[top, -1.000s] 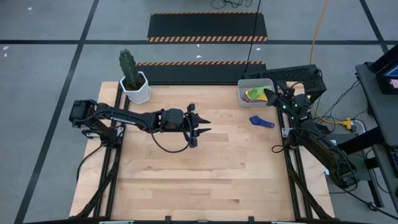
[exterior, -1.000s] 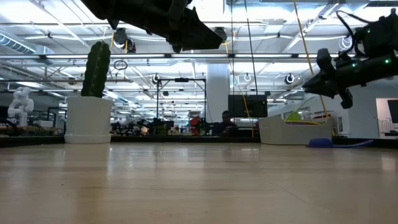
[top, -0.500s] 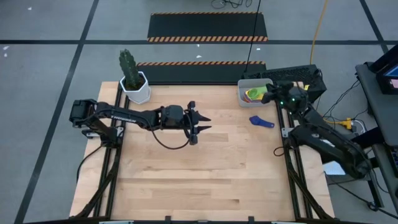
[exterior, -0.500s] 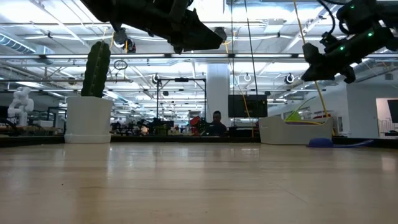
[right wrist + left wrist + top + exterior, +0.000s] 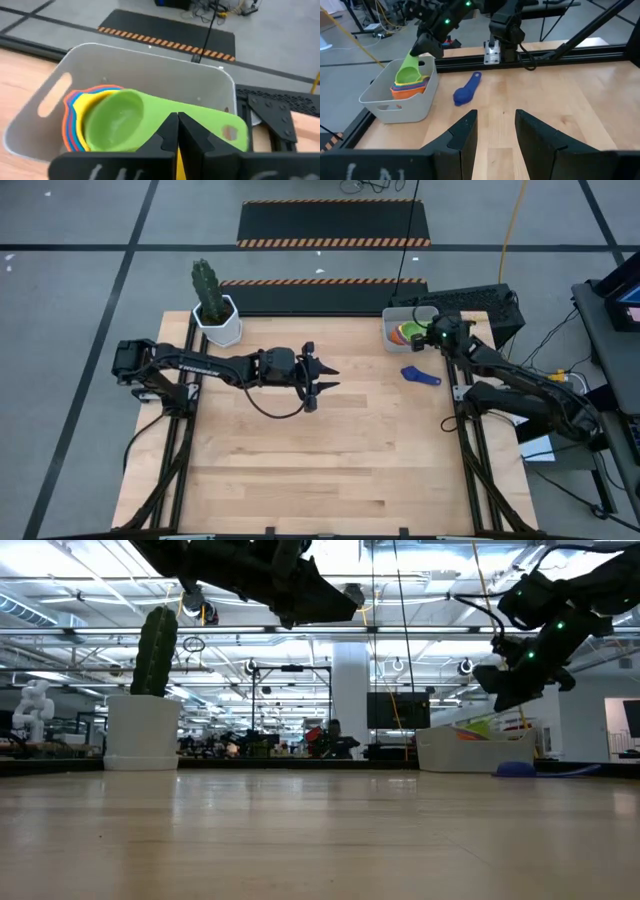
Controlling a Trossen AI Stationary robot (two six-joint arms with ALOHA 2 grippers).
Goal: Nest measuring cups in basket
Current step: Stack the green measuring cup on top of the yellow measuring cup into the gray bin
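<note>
Your right claw [image 5: 177,131] is clamped on the handle of the green cup [image 5: 116,120], holding it right over the stack of cups in the basket [image 5: 150,65] so it can drop in. The dark blue cup [image 5: 420,375] lies on the tabletop [image 5: 330,450] beside the basket. Your left claw [image 5: 492,131] waits mid-table with its fingers apart.

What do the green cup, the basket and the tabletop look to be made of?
Green cup: likely plastic, with a smooth, evenly coloured, slightly glossy bowl. Basket: probably moulded plastic, matte light grey, with rounded corners and a cut-out handle. Tabletop: wood, with visible plank seams and grain.
</note>
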